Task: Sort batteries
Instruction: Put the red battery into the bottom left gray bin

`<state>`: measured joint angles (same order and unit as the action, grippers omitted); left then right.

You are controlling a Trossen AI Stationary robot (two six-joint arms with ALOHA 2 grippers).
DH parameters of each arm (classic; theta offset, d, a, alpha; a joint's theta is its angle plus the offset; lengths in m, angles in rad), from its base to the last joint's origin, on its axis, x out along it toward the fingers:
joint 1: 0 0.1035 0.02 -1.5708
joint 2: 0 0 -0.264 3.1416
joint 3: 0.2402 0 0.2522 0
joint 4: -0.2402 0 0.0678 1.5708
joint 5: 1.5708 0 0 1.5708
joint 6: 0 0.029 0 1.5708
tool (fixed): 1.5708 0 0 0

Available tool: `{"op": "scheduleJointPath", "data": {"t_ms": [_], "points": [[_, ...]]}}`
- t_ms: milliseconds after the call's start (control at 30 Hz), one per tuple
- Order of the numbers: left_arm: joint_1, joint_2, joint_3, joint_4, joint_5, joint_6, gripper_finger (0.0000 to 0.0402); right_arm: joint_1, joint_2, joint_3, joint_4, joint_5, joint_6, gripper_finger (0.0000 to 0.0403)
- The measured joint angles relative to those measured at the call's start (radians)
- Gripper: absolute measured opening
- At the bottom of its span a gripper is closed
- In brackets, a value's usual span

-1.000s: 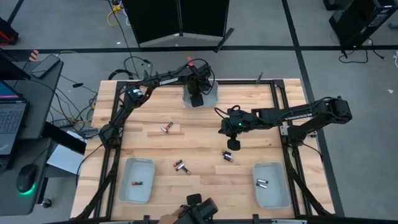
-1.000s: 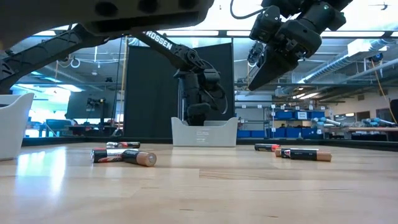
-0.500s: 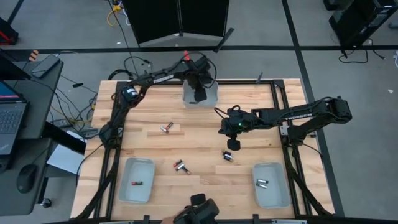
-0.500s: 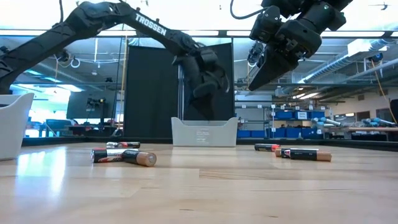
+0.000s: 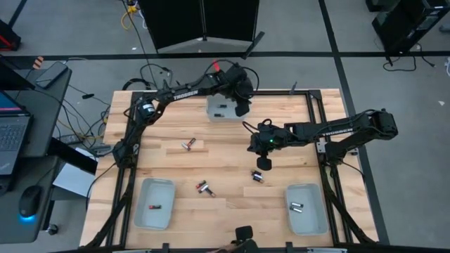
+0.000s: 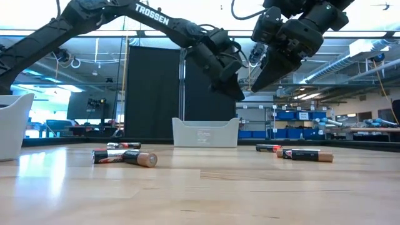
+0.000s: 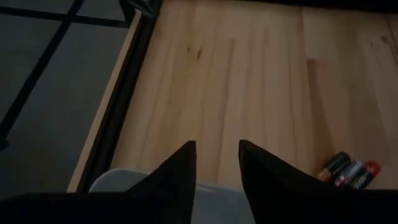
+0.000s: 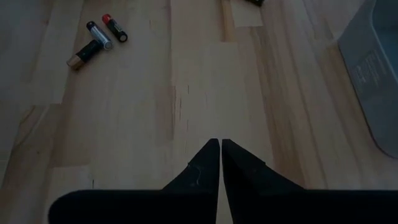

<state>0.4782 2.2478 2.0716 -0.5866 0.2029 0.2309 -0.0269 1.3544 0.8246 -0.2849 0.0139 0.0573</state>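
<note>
My left gripper [image 5: 243,107] [image 6: 240,94] hovers open above the right end of the far pale tray [image 5: 213,112] [image 7: 118,180], touching nothing; its fingertips [image 7: 217,149] stand apart. Two small dark cells lie in that tray. My right gripper [image 5: 264,163] [image 8: 220,144] hangs shut above bare wood, just beyond a pair of batteries [image 5: 257,176]. More batteries lie on their sides on the table: one pair [image 5: 188,144] left of centre, three [image 5: 205,187] [image 6: 125,156] nearer the front. A red-tipped cluster [image 7: 351,173] shows in the left wrist view.
Two pale trays stand by the near edge, the left one [image 5: 144,193] with a red cell [image 5: 154,208], the right one [image 5: 316,218] with silver cells [image 5: 296,206]. A dark frame [image 5: 311,105] borders the tabletop. Bare wood lies between the battery groups.
My left gripper has risen out of the far tray, then swung toward the table's right and tipped, ending above the tray's right end. The right arm has kept still.
</note>
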Motion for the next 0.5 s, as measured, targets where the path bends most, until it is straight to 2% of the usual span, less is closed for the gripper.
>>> {"op": "scheduleJointPath", "data": {"t_ms": [167, 333, 500], "points": [[-0.006, -0.001, -0.03, 0.071, -0.016, -0.045, 0.0109, 0.008, 0.0, -0.02, 0.027, 0.016, 0.002, 0.0016], [-0.01, -0.021, -0.168, 0.229, -0.021, -0.103, 0.0085, 0.008, -0.002, -0.101, 0.141, 0.017, 0.039, 0.0007], [-0.02, -0.1, -0.323, 0.351, -0.032, -0.107, 0.0077, 0.021, -0.025, -0.193, 0.222, 0.023, 0.129, 0.0011]]}}
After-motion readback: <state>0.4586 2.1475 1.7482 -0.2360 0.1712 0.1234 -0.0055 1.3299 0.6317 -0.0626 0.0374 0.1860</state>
